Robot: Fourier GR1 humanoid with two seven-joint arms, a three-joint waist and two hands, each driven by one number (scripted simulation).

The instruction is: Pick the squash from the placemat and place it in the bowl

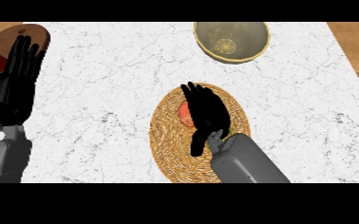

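R hand [205, 111] over woven placemat [168, 137], fingers straight, open, nothing gripped yet. Squash [186, 115] lies under/just left of its fingers, on the mat, mostly hidden. Bowl [232, 41] well ahead of hand, holds nothing. Pick + place both left. L hand [20, 71] rests open, far left.

A white marble worktop [105, 99] with fine grey veins fills nearly the whole view. Beyond its right edge, at the far right corner, a strip of light brown wood [348, 38] shows. A sliver of the same wood appears at the far left corner. The light is even, with soft shadows.
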